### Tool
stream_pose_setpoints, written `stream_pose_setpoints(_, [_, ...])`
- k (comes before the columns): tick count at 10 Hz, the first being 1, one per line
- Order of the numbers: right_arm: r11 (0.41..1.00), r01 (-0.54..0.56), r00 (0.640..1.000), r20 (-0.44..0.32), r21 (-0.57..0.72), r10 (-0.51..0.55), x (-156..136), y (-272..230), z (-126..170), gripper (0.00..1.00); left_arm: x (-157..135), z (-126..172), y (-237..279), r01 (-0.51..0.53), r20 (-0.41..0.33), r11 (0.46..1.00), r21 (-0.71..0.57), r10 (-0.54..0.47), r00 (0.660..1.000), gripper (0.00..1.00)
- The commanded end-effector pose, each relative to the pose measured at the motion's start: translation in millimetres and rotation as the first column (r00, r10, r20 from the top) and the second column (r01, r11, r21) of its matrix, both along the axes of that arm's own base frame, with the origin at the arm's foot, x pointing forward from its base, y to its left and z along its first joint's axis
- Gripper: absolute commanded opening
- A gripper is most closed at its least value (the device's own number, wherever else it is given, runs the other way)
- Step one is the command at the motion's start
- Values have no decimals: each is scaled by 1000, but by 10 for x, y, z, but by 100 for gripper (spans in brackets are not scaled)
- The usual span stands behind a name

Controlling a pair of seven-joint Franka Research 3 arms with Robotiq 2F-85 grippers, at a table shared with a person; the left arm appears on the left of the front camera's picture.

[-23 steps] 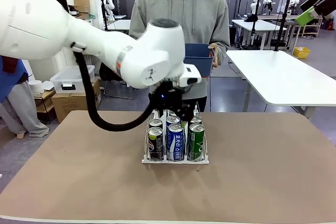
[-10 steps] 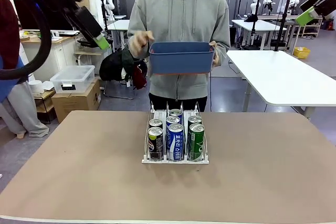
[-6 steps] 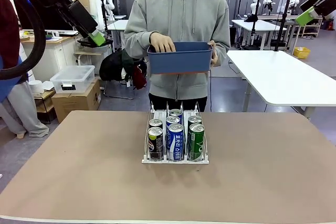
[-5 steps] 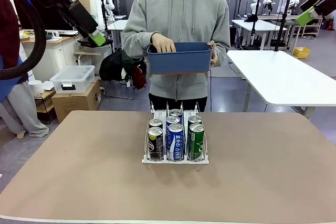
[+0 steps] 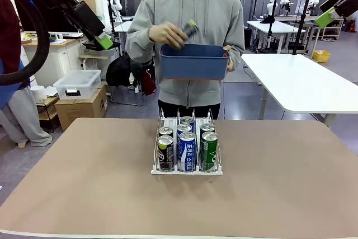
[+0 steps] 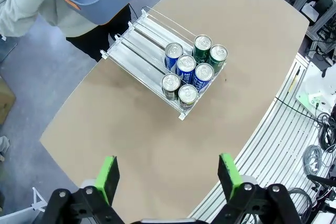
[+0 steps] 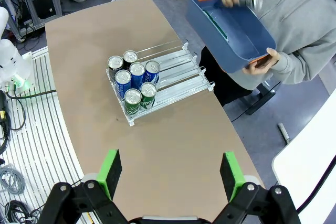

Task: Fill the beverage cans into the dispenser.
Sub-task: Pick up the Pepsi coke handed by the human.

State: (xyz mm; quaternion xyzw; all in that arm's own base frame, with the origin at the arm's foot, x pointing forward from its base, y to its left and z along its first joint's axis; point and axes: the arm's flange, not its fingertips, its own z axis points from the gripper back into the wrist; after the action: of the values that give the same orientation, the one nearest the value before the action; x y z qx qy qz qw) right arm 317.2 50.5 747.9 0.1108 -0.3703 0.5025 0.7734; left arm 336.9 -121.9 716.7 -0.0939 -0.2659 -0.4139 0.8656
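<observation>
The brown table (image 5: 279,194) is spreading wide and bare to the left, right and robot side of the dispenser (image 5: 186,171), so either flank is offering clear room for an approach. The person (image 5: 196,9) is standing just beyond the dispenser's far end, holding the blue bin (image 5: 193,65) up behind it. One hand (image 5: 168,33) is lifting a can (image 5: 190,28) out, I'd say to load it or pass it on. Both arms are hanging high above the dispenser, the left gripper (image 6: 169,171) and right gripper (image 7: 169,171) gaping fully and carrying nothing, probably giving the person space. Seven cans (image 5: 187,149) are sitting two to three deep at the dispenser's robot-side end, likely its low end. The far stretches of all three lanes are lying open for more.
</observation>
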Motion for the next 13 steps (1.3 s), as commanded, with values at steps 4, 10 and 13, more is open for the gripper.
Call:
stream_pose_setpoints(4, [1000, -5, 1000, 1, -3, 6, 7, 1, -11, 100, 27, 11, 10, 1, 1, 1000, 1, -1, 1000, 100])
stream_pose_setpoints(10, [1000, -5, 1000, 1, -3, 6, 7, 1, -11, 100, 27, 11, 10, 1, 1, 1000, 1, -1, 1000, 100])
stream_pose_setpoints(13, [1000, -5, 1000, 1, -3, 6, 7, 1, -11, 100, 27, 11, 10, 1, 1, 1000, 1, -1, 1000, 100])
